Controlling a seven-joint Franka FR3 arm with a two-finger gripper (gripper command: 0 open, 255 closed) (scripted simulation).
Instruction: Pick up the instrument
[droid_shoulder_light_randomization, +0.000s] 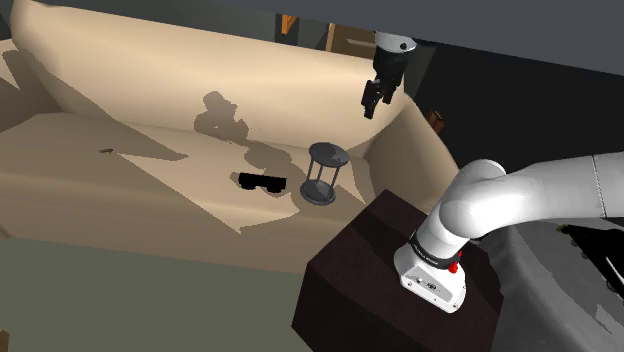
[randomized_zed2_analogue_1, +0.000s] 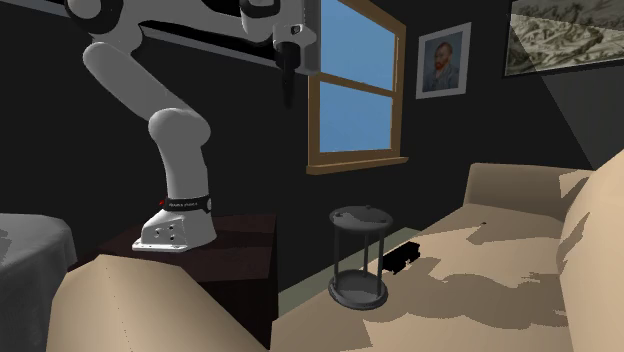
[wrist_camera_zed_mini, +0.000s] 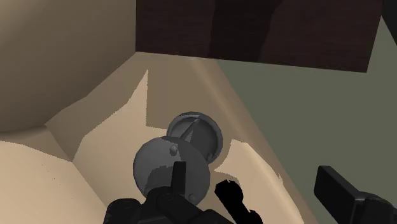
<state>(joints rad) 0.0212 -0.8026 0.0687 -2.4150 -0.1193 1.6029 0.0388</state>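
In the shoulder view a beige sofa (droid_shoulder_light_randomization: 120, 190) spreads across the left and middle, with a grey-green floor (droid_shoulder_light_randomization: 150, 300) in front of it. On the seat cushion lies a small black object (droid_shoulder_light_randomization: 262, 181), flat and low. Just beside it, toward that view's right, stands the hourglass (droid_shoulder_light_randomization: 325, 173) — grey, upright, two round plates joined by thin posts. It rests on the cushion near the sofa's armrest (droid_shoulder_light_randomization: 410, 140), touched by nothing. Well above it and a little further right hangs the pincer (droid_shoulder_light_randomization: 374, 102), pointing down, its two black fingers (wrist_camera_zed_mini: 180, 181) wide apart and holding nothing. In the wrist view the hourglass's round top shows below the tips. Right of the armrest is the dark brown stand (droid_shoulder_light_randomization: 370, 270), and from it the white arm (droid_shoulder_light_randomization: 520, 195) bends up and back toward the sofa. In the second exterior view a wood-framed window (randomized_zed2_analogue_1: 350, 80) with blue panes sits behind the arm, and further right a framed portrait (randomized_zed2_analogue_1: 443, 60) hangs on the dark wall.
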